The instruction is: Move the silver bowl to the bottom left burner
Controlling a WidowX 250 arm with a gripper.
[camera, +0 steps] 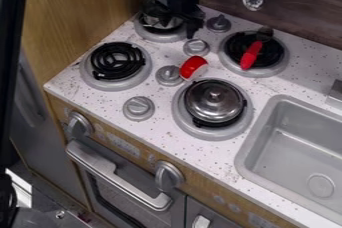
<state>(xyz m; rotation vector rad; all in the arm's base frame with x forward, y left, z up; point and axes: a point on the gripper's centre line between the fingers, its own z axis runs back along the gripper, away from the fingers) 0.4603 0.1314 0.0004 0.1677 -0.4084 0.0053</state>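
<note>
At the top of the view the black gripper [175, 16] hangs over the top left burner [163, 37]. The silver bowl [159, 21] sits low at that burner, partly hidden behind the gripper, which overlaps it from above and from the right. Whether the two touch is hard to make out. The bottom left burner [117, 61], a black coil in a grey ring, has nothing on it.
A round silver lid or lidded pot [214, 101] rests on the bottom right burner. A red-handled utensil [251, 55] lies on the top right burner. A red and white object [194, 67] stands among grey knobs [139, 108]. The sink [294, 144] is at right.
</note>
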